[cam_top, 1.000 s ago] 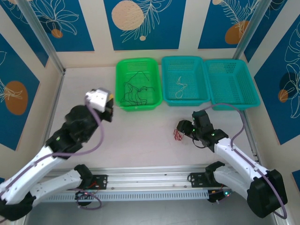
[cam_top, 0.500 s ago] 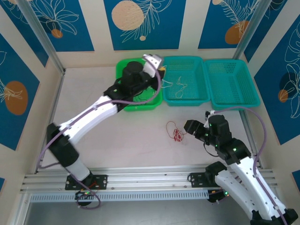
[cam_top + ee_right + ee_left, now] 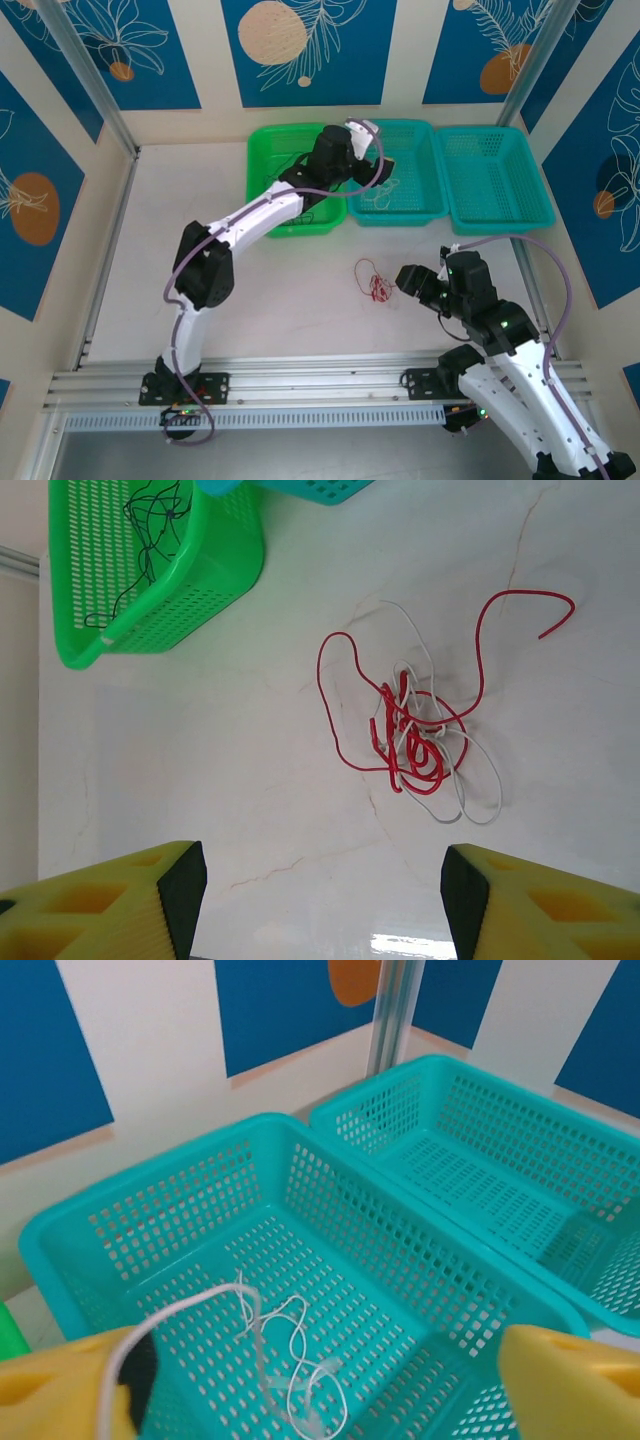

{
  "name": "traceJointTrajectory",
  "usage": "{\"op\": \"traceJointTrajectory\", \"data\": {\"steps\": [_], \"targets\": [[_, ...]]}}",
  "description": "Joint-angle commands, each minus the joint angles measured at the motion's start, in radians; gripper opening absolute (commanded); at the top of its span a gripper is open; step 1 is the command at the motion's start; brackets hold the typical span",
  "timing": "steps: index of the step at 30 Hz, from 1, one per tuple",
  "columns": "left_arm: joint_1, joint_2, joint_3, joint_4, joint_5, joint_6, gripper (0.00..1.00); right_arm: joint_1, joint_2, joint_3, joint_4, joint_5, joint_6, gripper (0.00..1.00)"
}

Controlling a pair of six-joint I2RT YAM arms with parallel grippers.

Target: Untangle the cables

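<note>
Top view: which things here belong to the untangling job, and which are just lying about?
Job:
- knot of thin red and whitish wires on the pale table
- thin black wires in the green plastic basket
- thin whitish wires in the middle teal plastic basket

Just there:
- those two baskets, as holders
- right-hand teal plastic basket
- blue leaf-print wall panels

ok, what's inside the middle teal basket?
Two whitish cables are in the middle teal basket; one strand arcs up over a left gripper finger. The basket's near corners are hidden behind the fingers.
</note>
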Motion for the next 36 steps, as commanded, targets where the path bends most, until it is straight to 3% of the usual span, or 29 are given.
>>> {"op": "traceJointTrajectory", "data": {"steps": [1, 6, 10, 15, 20, 22, 25, 29, 33, 36], "targets": [[0.009, -0.166, -0.156, 0.112, 0.043, -0.020, 0.97, -0.009, 0.011, -0.016, -0.007, -0.035, -0.008, 0.65], [0.011, -0.315, -0.295, 0.089, 0.120, 0.008, 1.00, -0.016, 0.118, -0.025, 0.048, -0.071, -0.022, 0.65], [0.014, -0.250, -0.141, -0.154, 0.144, 0.030, 1.00, -0.017, 0.216, -0.019, 0.129, -0.121, -0.016, 0.65], [0.017, -0.104, 0.012, -0.170, 0.170, 0.001, 1.00, -0.015, 0.275, -0.008, 0.194, -0.135, -0.013, 0.65], [0.020, 0.072, 0.310, -0.290, 0.224, -0.028, 1.00, -0.018, 0.244, 0.008, 0.161, -0.122, -0.022, 0.65], [0.018, 0.060, 0.293, -0.272, 0.249, -0.048, 1.00, -0.023, 0.222, 0.010, 0.137, -0.108, -0.031, 0.65], [0.009, -0.068, 0.091, -0.129, 0.247, -0.068, 1.00, -0.057, 0.204, -0.005, 0.121, -0.098, -0.040, 0.65], [0.004, -0.325, -0.323, 0.107, 0.217, -0.109, 1.00, -0.111, 0.249, -0.036, 0.155, -0.143, -0.060, 0.65], [-0.014, -0.557, -0.684, 0.234, 0.167, -0.163, 1.00, -0.119, 0.376, -0.042, 0.204, -0.152, -0.102, 0.65], [-0.029, -0.684, -0.884, 0.258, 0.140, -0.229, 1.00, -0.101, 0.503, -0.033, 0.230, -0.144, -0.108, 0.59]]}}
